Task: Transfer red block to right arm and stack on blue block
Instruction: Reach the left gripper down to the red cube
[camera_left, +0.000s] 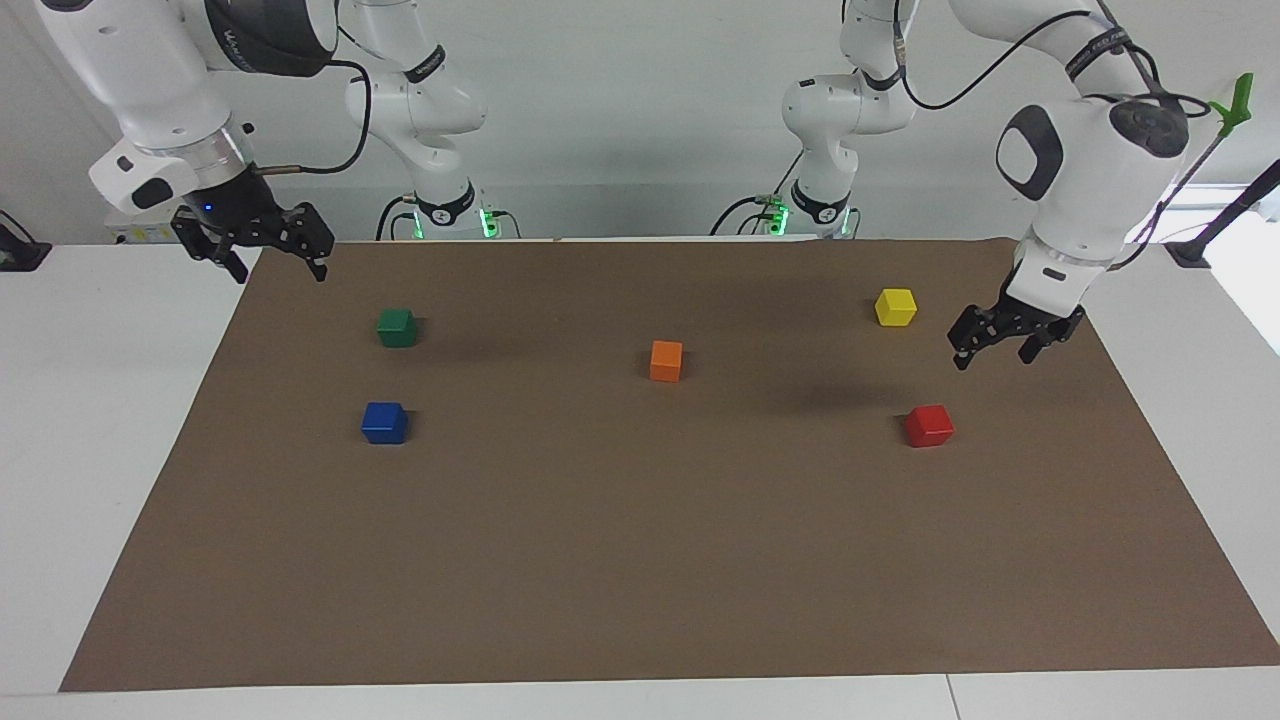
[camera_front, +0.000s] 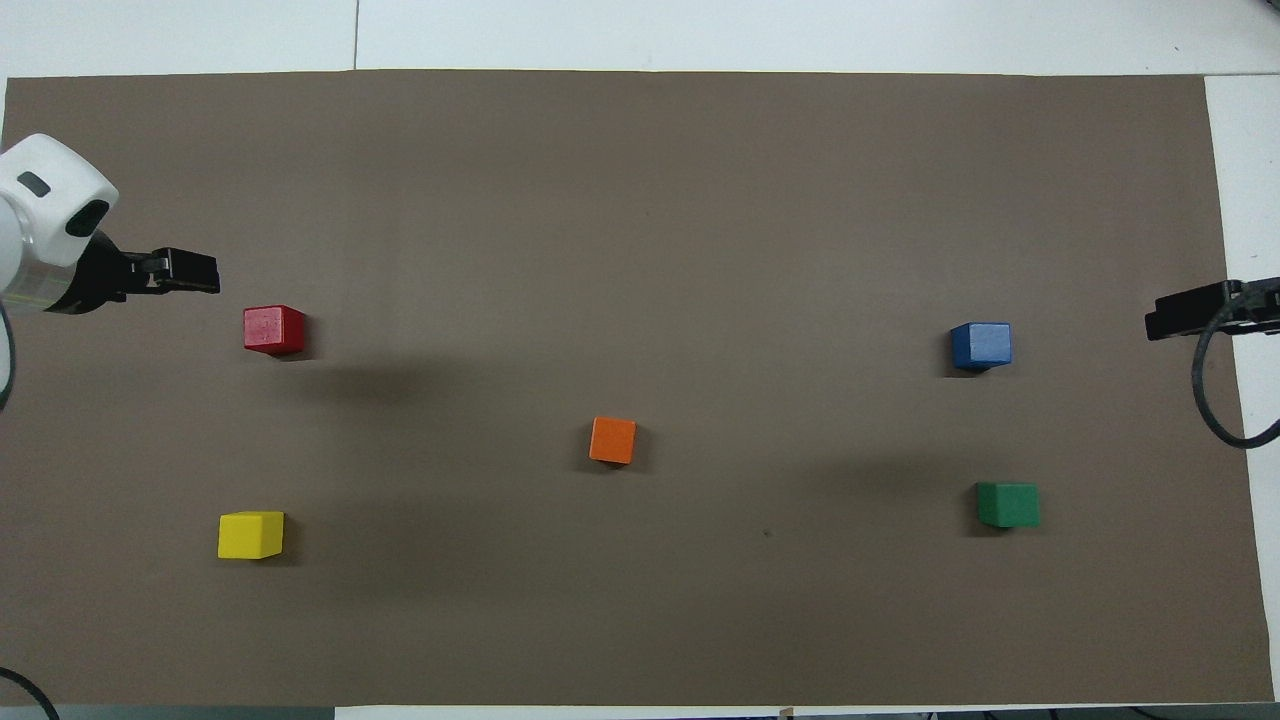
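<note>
Facing view: left gripper (camera_left: 990, 355), jaws apart and empty, hangs beside the red block (camera_left: 930, 425), which sits on the tabletop (camera_left: 640, 560). Pickup looks underway; next, descend and close. Right gripper (camera_left: 278, 258) waits, jaws apart.

the left arm reaches out and down at its own end of the worktop, its gripper (camera_left: 992, 352) hanging well above the table with jaws apart and nothing between them. the right arm waits at its end, wrist bent, gripper (camera_left: 279, 267) raised with jaws spread, holding nothing.
</note>
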